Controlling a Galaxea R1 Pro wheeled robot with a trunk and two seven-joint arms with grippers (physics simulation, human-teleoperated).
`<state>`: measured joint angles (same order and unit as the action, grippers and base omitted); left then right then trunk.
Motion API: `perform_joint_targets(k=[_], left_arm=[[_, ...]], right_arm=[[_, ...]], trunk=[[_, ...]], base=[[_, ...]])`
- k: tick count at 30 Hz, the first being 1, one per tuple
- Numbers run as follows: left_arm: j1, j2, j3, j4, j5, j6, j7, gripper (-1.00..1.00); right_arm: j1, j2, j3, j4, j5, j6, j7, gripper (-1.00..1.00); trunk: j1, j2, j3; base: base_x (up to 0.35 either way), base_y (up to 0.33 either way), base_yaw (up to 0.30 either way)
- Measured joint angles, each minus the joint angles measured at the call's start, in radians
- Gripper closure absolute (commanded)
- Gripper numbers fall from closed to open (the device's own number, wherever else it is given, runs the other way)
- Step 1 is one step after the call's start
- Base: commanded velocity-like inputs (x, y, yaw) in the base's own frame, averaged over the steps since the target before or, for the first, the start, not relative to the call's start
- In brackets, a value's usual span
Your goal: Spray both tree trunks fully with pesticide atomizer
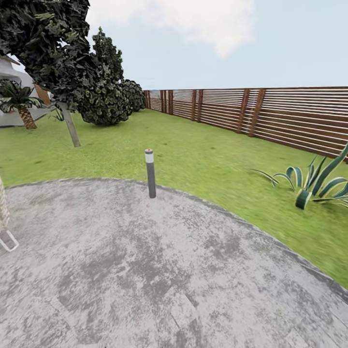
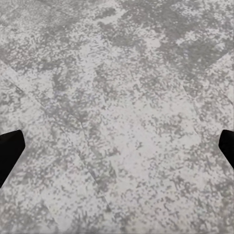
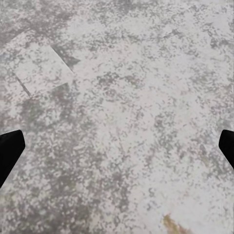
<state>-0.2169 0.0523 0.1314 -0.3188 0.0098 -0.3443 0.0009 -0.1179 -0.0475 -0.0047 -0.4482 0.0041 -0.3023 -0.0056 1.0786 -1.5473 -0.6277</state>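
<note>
Grey mottled stone paving [image 1: 145, 270] fills the lower half of the head view, its curved edge arcing from the left side up to the middle and down to the lower right. Beyond that edge a green lawn [image 1: 203, 150] stretches to a brown slatted fence [image 1: 290, 116] along the upper right. A short dark bollard light [image 1: 150, 172] with a pale cap stands upright just inside the paving's edge, near the frame's centre. A striped spiky plant [image 1: 314, 183] sits on the grass at the right edge. In the upper left, a tree with a slim leaning grey trunk [image 1: 70, 126] rises from the lawn, dark column-shaped leafy trees [image 1: 108, 82] stand behind it, and a short palm [image 1: 21, 104] stands at the far left. A bit of rope and a white frame [image 1: 6, 232] show at the left edge. The atomizer cannot be made out in these views.

Both wrist views look straight down on the paving. The left pincer [image 2: 117, 148] shows 2 dark fingertips [image 2: 9, 151] at opposite edges of its view, spread wide with nothing between them. The right pincer [image 3: 117, 148] is likewise spread, its fingertips [image 3: 9, 151] far apart and holding nothing, above stone with a squarish slab outline [image 3: 44, 68] in the upper left of that view. Paving around the bollard lies flat, and the lawn beyond is wide between the plant and the trees.
</note>
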Motion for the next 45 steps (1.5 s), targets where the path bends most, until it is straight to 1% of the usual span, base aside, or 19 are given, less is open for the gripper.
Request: perform_joint_targets(k=[45], left_arm=[[0.000,0.000,0.001,0.000,0.000,0.000,0.000,-1.00]], right_arm=[[0.000,0.000,0.000,0.000,0.001,0.000,0.000,-1.00]], trunk=[[0.173,-0.315,-0.141]], base=[[0.000,0.000,0.280]])
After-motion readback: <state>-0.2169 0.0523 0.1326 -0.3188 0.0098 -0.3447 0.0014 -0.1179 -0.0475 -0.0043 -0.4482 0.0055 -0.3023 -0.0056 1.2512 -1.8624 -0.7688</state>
